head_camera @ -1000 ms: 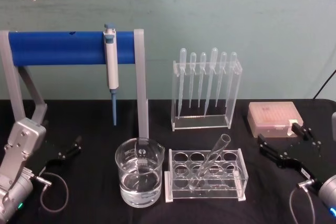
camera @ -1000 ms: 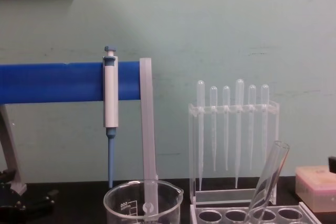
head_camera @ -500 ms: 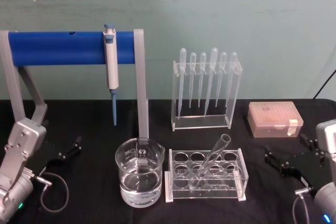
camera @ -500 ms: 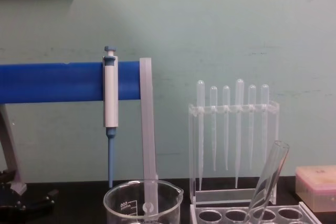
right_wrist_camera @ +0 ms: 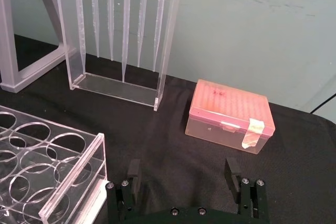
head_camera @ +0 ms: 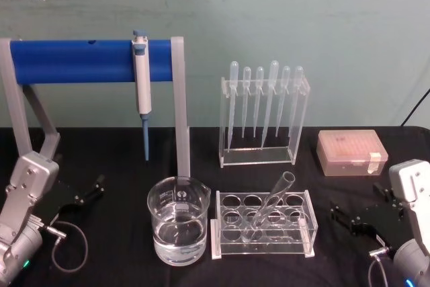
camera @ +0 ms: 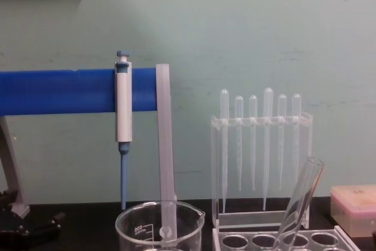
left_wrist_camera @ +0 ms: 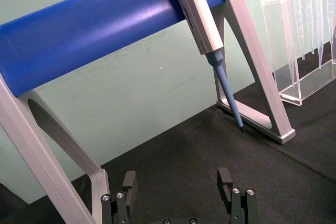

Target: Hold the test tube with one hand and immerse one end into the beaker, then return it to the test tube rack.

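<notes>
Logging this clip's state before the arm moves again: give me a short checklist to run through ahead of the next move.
1. Long clear glass test tube leaning in the clear plastic rack, rim free: ok.
2. Wide clear glass beaker upright, holding liquid: ok.
3. Right end effector open, holding nothing: ok.
4. Left end effector open, low at the table's left: ok.
5. Tube already dipped in the beaker: cannot tell.

Black table (head_camera: 121, 260) carries beaker (head_camera: 179, 228), tube rack (head_camera: 263, 224), pipette stand (head_camera: 263, 115), pink box (head_camera: 352, 152).
</notes>
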